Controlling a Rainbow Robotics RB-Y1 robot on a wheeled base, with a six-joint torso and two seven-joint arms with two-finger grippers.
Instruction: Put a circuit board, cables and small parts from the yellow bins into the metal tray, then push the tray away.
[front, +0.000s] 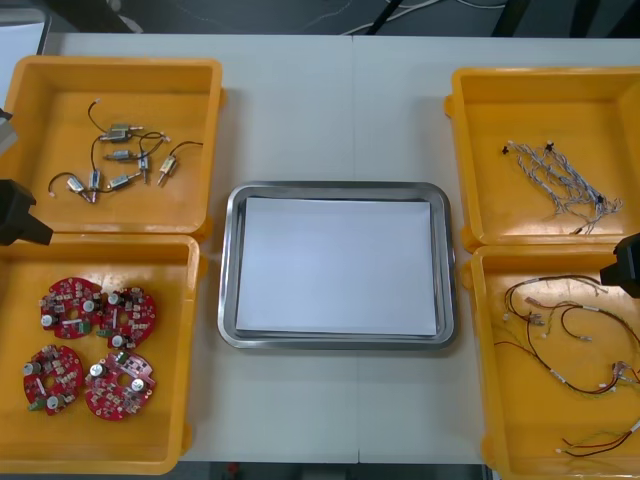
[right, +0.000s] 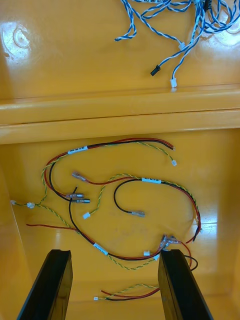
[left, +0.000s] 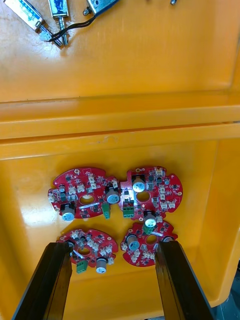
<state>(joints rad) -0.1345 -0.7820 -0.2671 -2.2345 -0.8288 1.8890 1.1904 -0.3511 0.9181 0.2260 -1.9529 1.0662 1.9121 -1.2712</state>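
Note:
Several round red circuit boards (front: 70, 308) lie in the near left yellow bin (front: 100, 455). My left gripper (left: 112, 250) hovers open above them, apart from the boards (left: 82, 192), and shows at the table's left edge (front: 18, 215). Red, yellow and black cables (front: 560, 320) lie in the near right bin (front: 480, 400). Over these cables (right: 150, 180) my right gripper (right: 114, 257) hangs open, holding nothing; it sits at the right edge (front: 625, 265). The metal tray (front: 228, 270), white inside, stands between the bins.
Small metal parts (front: 120, 132) with black leads lie in the far left bin (front: 215, 120) and show beyond the left fingers (left: 30, 12). Twisted blue and white cables (front: 560, 180) lie in the far right bin (front: 465, 150), past the bin wall (right: 181, 46).

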